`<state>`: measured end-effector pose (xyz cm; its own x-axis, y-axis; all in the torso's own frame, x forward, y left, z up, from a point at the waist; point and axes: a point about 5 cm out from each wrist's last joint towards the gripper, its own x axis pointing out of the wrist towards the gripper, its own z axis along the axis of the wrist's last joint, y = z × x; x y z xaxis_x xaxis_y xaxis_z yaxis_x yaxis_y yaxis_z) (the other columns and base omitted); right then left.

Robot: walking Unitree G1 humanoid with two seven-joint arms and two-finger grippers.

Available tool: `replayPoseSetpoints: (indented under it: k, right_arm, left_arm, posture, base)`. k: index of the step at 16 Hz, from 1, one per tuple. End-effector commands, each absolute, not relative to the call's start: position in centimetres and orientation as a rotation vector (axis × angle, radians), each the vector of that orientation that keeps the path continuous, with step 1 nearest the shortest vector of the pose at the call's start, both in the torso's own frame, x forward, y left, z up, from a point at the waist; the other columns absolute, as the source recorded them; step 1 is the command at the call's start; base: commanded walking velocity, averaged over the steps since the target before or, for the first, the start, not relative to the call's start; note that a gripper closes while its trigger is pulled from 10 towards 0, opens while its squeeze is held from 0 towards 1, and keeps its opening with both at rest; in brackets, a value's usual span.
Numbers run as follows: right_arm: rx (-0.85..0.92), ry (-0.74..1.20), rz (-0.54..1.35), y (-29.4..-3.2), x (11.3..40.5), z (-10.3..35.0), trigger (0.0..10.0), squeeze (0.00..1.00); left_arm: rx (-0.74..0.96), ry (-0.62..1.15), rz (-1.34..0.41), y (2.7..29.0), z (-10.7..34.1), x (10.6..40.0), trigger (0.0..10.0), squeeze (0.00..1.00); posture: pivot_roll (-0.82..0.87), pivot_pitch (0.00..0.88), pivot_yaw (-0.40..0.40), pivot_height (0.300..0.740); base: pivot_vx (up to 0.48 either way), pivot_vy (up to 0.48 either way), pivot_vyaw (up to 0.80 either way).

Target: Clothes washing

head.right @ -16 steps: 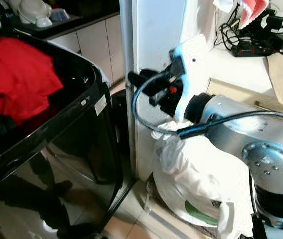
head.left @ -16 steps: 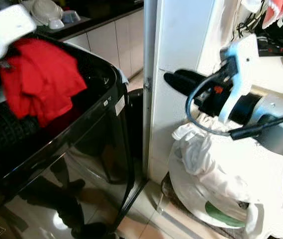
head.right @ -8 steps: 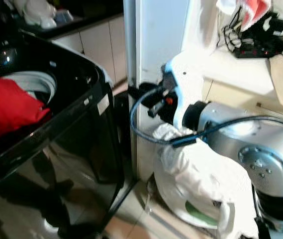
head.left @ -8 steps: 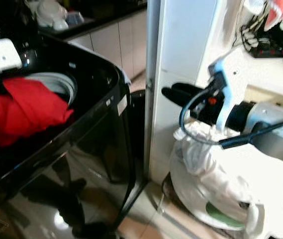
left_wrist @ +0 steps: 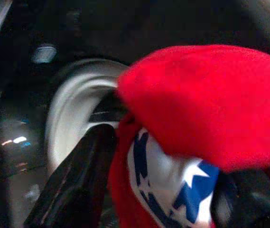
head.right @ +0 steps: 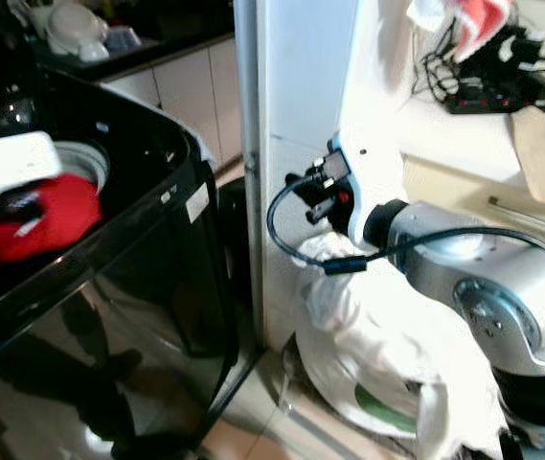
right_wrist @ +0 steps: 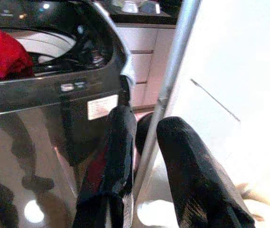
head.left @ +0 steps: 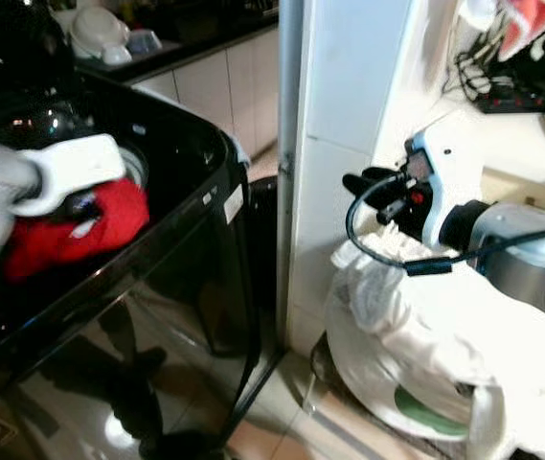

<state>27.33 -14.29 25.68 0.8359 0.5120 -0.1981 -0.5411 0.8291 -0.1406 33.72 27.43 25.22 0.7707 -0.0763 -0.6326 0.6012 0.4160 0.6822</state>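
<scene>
A black top-loading washing machine stands at my left with its lid up. My left gripper reaches down into its opening, shut on a red garment that has a white and blue star print. The garment hangs at the white drum rim, partly inside the opening. One black finger presses against the cloth. My right gripper is held in the air beside the white post, open by a narrow gap with nothing between its fingers.
A white door post with a metal edge stands close to the machine's right side. A white bag of laundry lies on the tiled floor below my right arm. Cables and a power strip lie on the surface behind.
My left gripper has lowered the red garment from above the machine down into its opening. The right arm has drawn back a little to the right.
</scene>
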Motion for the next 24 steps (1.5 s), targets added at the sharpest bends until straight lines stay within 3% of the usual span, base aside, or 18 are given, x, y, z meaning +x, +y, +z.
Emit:
replayPoseSetpoints:
  k: [1, 4, 7, 11, 12, 13, 15, 16, 21, 23, 24]
  right_arm:
    - [-0.197, 0.151, 0.529, -14.8, 27.5, 25.9, 10.0, 0.00]
    - [-0.204, 0.148, 0.521, -14.9, 27.5, 25.9, 10.0, 0.00]
    - [-0.235, 0.169, 0.513, -15.3, 27.4, 25.5, 10.0, 0.00]
    - [-0.257, 0.187, 0.501, -15.7, 27.4, 25.3, 10.0, 0.00]
    - [-0.262, 0.190, 0.496, -15.9, 27.5, 25.2, 10.0, 0.00]
    - [-0.269, 0.188, 0.480, -16.3, 27.7, 25.3, 10.0, 0.00]
    - [-0.252, 0.167, 0.428, -16.8, 28.1, 25.6, 10.0, 0.00]
    - [-0.246, 0.162, 0.414, -16.9, 28.2, 25.6, 10.0, 0.00]
    - [-0.246, 0.164, 0.388, -17.2, 28.3, 25.4, 10.0, 0.00]
    - [-0.219, 0.191, 0.348, -17.9, 28.4, 24.5, 10.0, 0.00]
    - [-0.204, 0.214, 0.315, -18.3, 28.4, 23.7, 10.0, 0.00]
  left_arm:
    - [1.051, 0.516, -0.347, 27.9, 26.6, 34.0, 10.0, 0.00]
    - [1.105, 0.609, -0.389, 28.7, 26.6, 33.1, 10.0, 0.00]
    - [1.088, 0.858, -0.541, 31.0, 25.5, 29.4, 10.0, 0.00]
    - [1.059, 0.889, -0.527, 32.6, 26.1, 28.5, 10.0, 0.00]
    - [1.073, 0.885, -0.484, 33.2, 26.6, 28.4, 10.0, 0.00]
    - [1.124, 0.775, -0.310, 34.7, 28.7, 29.0, 10.0, 0.00]
    - [1.041, 0.489, -0.025, 34.7, 32.1, 31.5, 10.0, 0.00]
    - [1.027, 0.437, 0.016, 34.6, 32.7, 31.9, 10.0, 0.00]
    - [0.933, 0.311, -0.080, 31.7, 32.3, 33.8, 10.0, 0.00]
    - [0.509, 0.040, -0.495, 23.3, 30.1, 34.9, 10.0, 0.00]
    - [0.365, -0.040, -0.638, 20.4, 29.1, 34.4, 10.0, 0.00]
  posture:
    - [-0.07, 0.000, 0.079, 0.740]
    - [-0.07, 0.000, 0.079, 0.740]
    - [-0.07, 0.000, 0.081, 0.740]
    - [-0.06, 0.000, 0.076, 0.740]
    - [-0.06, 0.000, 0.075, 0.740]
    - [-0.06, 0.000, 0.073, 0.740]
    - [-0.06, 0.000, 0.075, 0.740]
    - [-0.06, 0.000, 0.075, 0.740]
    - [-0.07, 0.000, 0.082, 0.740]
    - [-0.06, 0.000, 0.080, 0.740]
    - [-0.07, 0.000, 0.079, 0.740]
  base:
    - [0.000, 0.000, 0.00]
    - [0.000, 0.000, 0.00]
    - [0.000, 0.000, 0.00]
    - [0.000, 0.000, 0.00]
    - [0.000, 0.000, 0.00]
    - [0.000, 0.000, 0.00]
    - [0.000, 0.000, 0.00]
    - [0.000, 0.000, 0.00]
    - [0.000, 0.000, 0.00]
    - [0.000, 0.000, 0.00]
    - [0.000, 0.000, 0.00]
